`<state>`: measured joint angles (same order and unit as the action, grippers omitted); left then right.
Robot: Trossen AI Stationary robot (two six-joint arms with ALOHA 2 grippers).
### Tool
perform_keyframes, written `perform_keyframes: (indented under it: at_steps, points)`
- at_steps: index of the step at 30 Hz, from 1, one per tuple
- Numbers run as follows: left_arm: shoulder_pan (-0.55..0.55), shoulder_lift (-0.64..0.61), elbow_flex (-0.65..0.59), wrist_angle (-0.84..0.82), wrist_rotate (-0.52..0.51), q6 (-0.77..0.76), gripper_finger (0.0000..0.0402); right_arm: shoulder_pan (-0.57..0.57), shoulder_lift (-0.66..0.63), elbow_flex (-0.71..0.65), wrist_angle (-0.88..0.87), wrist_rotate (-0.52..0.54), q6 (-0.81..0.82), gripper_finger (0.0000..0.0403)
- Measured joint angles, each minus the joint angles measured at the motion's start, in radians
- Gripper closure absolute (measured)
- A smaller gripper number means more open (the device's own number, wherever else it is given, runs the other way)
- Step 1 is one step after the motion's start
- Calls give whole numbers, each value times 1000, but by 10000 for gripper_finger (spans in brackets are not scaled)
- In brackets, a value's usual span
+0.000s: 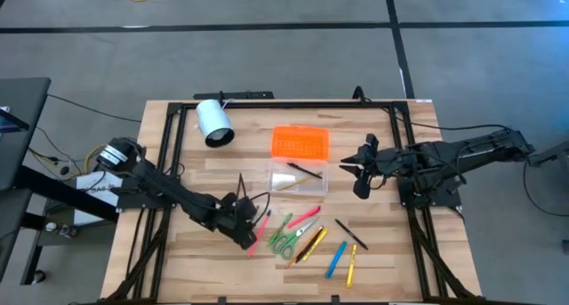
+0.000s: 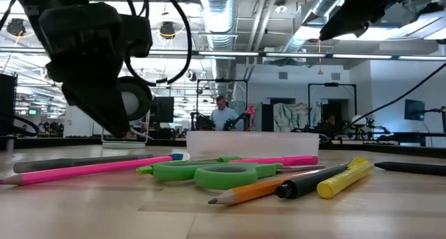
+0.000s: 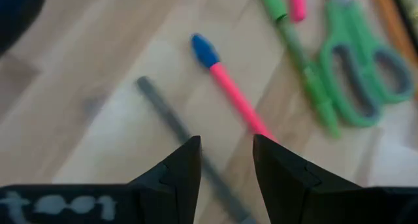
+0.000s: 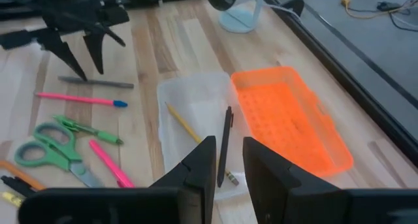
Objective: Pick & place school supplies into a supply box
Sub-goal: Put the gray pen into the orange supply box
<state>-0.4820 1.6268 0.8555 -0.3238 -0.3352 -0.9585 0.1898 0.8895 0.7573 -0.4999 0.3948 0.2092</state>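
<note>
My left gripper (image 1: 246, 232) is open low over the table's near left part. Its fingers stand on either side of a grey pencil (image 3: 163, 113), beside a pink pen with a blue cap (image 3: 228, 87). Green scissors (image 1: 283, 238) and several pens and markers lie to the right of it. The clear supply box (image 1: 298, 178) holds a yellow pencil (image 4: 186, 126), and a dark pen (image 4: 225, 145) lies slanted inside it. The orange lid (image 1: 300, 142) lies beside the box on its far side. My right gripper (image 1: 357, 173) is open and empty, to the right of the box.
A white desk lamp stands at the far left. A dark pen (image 1: 350, 234), a blue pen (image 1: 335, 259) and a yellow pen (image 1: 352, 262) lie near the front right. A black frame (image 1: 293, 103) runs along the table's far edge and sides.
</note>
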Motion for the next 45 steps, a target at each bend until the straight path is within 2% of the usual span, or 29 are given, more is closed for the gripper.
perform_keyframes:
  at_steps: [5, 14, 38, 45]
  points:
    - [0, 5, 44, -88, -55, 27, 274, 0, -16, 0, -1, -1, 0, 331]
    - [2, 11, 39, -116, 21, 55, 274, 0, -29, 0, 10, -1, 7, 331]
    - [2, 12, 18, -114, 5, 68, 274, 0, -26, 0, 26, -1, 27, 331]
    - [2, 13, -27, -15, 43, 42, 274, 0, -26, 0, 26, -1, 27, 331]
